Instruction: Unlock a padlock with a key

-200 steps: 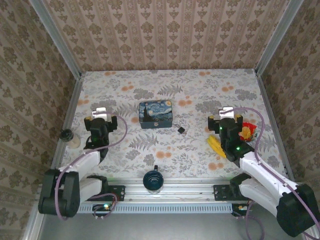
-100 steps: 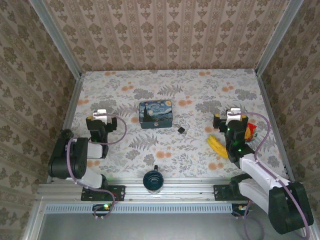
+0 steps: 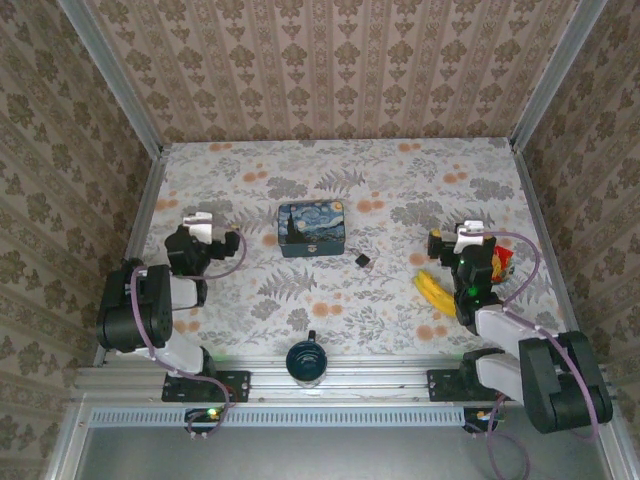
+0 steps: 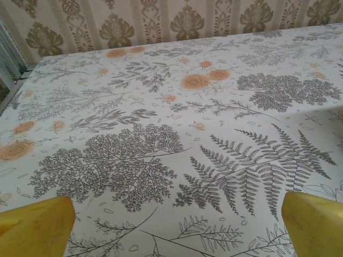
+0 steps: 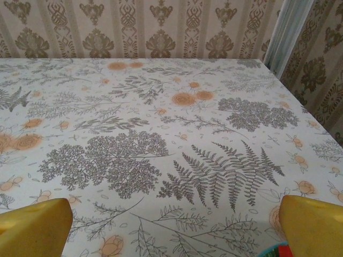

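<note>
Both arms tucked low near their bases, jaws wide apart, nothing held.
Dark mug at the near edge; banana beside the right gripper; left gripper over the bare floral table. Padlock lies mid-table between the grippers, untouched, near the blue box but apart from it.

Blue painted box, yellow banana, dark mug

The padlock looks matt black with a metal glint; the printed table cover looks smooth, matt.
</note>
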Available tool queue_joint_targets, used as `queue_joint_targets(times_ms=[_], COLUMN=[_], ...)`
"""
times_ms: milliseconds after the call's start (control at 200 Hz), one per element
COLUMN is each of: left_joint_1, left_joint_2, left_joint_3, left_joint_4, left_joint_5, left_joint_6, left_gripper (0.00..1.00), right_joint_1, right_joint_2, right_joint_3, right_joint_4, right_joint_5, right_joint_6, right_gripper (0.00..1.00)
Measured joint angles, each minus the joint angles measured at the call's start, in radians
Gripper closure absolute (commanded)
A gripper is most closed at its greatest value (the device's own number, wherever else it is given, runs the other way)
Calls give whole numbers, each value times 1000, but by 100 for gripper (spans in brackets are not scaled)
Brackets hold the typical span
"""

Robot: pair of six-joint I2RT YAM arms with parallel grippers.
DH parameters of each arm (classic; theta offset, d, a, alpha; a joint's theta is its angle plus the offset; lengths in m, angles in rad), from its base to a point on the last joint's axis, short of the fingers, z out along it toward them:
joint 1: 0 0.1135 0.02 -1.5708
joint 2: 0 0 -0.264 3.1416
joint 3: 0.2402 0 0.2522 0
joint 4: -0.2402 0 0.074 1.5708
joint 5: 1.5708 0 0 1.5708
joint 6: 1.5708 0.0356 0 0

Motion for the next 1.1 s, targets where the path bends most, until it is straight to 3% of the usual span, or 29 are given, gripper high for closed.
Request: queue_joint_targets(times_ms=[255,495,630,830,1095], left_joint_1=[-6,-12,-12,-14,-20], left_joint_2=[0,0,0,0,0], left_joint_3=[0,0,1,3,3], left_joint_4=[-32,-37,-37,-38,-38], left_joint_5=[-40,-59,-63,-67,-72], left_joint_6=[-11,-11,-11,-11,-11], left_gripper=[0,0,0,0,0], right_joint_1=[-75,-82,-90,-87,-85], right_joint_2=[125,386,387,387,387], right_joint_3=[0,0,26,198,204], right_joint_4=[148,345,319,165,91], right_joint_5=[-80,-170,-193,-248,-264], right_joint_6=[45,62,65,55,51], right_gripper=[0,0,0,0,0])
